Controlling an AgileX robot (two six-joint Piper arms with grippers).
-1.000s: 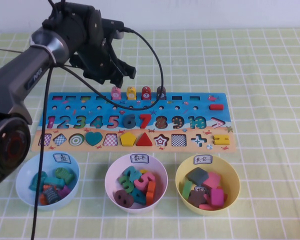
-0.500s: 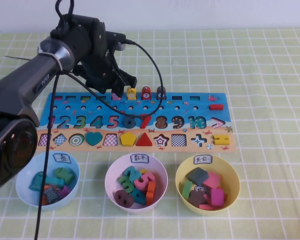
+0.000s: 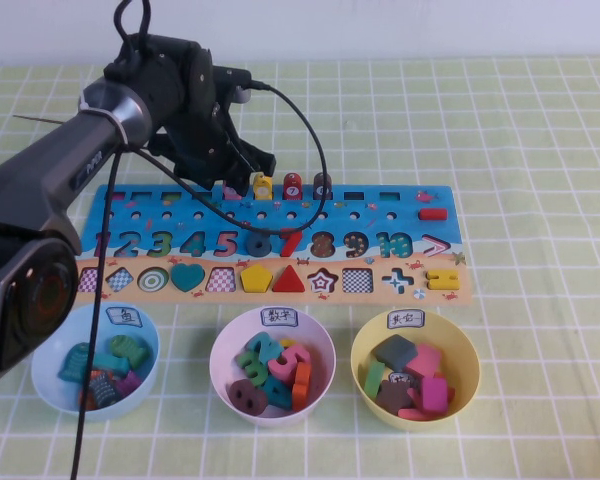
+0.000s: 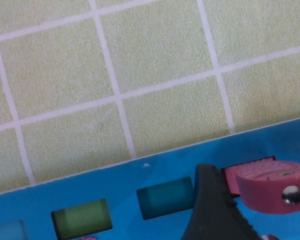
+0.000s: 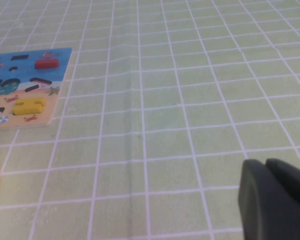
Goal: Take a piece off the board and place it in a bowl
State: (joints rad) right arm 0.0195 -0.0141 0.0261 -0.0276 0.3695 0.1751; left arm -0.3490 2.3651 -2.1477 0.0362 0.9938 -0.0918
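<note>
The board (image 3: 380, 215) lies across the middle of the table, and its blue part also shows in the left wrist view (image 4: 40, 200). The pink piece (image 3: 228, 190) stands in the board's far row, mostly hidden by my left gripper (image 3: 235, 180). In the left wrist view the piece (image 4: 265, 187) sits between the jaws of my left gripper (image 4: 262, 200). One dark finger (image 4: 215, 210) stands just beside it, with a thin gap. The gripper is open around the piece. The light blue bowl (image 3: 50, 340) sits front left. My right gripper (image 5: 266, 167) is shut over bare cloth, outside the high view.
Yellow (image 3: 263, 186), red (image 3: 292, 185) and brown (image 3: 322, 184) pegs stand right of the pink one. A pale pink bowl (image 3: 220, 350) and a yellow bowl (image 3: 365, 345) hold several pieces. The left arm's cable (image 3: 315, 130) loops over the board's far edge.
My left gripper has come down onto the board's far row and now straddles the pink piece, covering most of it. The bowls and other pieces have not moved.
</note>
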